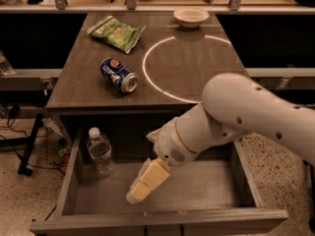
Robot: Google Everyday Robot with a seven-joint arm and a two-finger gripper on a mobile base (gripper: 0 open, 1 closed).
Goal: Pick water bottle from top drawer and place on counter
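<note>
Low-centre, the gripper hangs inside the drawer near the water bottle (wide open), likely positioning to grasp.

Inside top drawer, near its front: gripper, apart from water bottle upright by left wall. Near desk's left edge: Pepsi can on its side.

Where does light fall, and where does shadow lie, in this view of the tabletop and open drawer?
Camera view: warm light falls on the counter, and the Pepsi can glints at its metal end; the counter's overhang shades the back of the top drawer behind the water bottle; the tool, inside the drawer apart from the bottle, is lit.
</note>
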